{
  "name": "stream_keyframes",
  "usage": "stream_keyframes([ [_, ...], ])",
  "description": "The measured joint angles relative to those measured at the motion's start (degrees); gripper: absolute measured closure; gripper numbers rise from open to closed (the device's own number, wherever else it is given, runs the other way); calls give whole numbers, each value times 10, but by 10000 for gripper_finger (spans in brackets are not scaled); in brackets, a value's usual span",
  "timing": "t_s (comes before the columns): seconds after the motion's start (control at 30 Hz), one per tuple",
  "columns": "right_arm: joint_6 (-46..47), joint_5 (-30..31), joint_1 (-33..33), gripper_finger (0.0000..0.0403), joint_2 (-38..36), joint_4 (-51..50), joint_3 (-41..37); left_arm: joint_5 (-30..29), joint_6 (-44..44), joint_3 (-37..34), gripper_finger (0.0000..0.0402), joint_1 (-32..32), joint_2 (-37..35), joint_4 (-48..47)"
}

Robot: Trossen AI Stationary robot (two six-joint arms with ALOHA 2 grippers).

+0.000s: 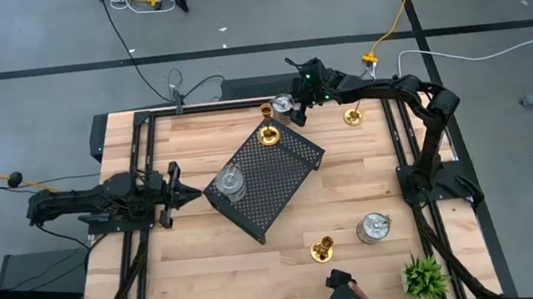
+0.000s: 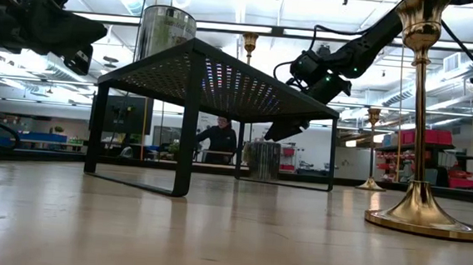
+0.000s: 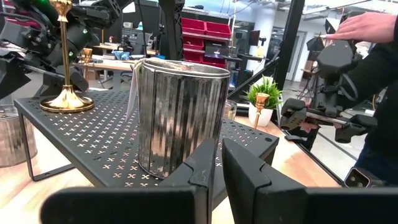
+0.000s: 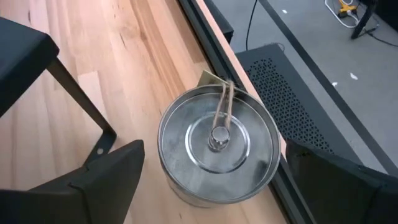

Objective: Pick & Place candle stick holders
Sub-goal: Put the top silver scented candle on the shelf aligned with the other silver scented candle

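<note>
A squat silver candle stick holder (image 4: 217, 146) stands on its base near the table's far edge (image 1: 284, 104). My right gripper (image 4: 217, 186) hangs open above it, one finger on either side and clear of its rim. The black perforated tray (image 1: 280, 183) at the table's middle carries another silver holder (image 1: 230, 184) and a gold one (image 1: 269, 134). More holders stand on the wood: gold (image 1: 353, 115), gold (image 1: 322, 250), silver (image 1: 373, 228). My left gripper (image 1: 183, 191) rests shut at the left, pointing level at the tray's silver holder (image 3: 180, 118).
The table's dark frame rail (image 4: 249, 81) runs right behind the far silver holder, and a tray leg (image 4: 81, 102) stands beside it. A small green plant (image 1: 424, 277) sits at the near right corner. A person's hand (image 3: 367, 25) shows at the table's near side.
</note>
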Motion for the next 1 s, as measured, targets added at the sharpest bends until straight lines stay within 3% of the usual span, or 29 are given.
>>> stream_keyframes([
  [1.0,4,9,6,7,28,38,1,0,0,0,362,0,0,0],
])
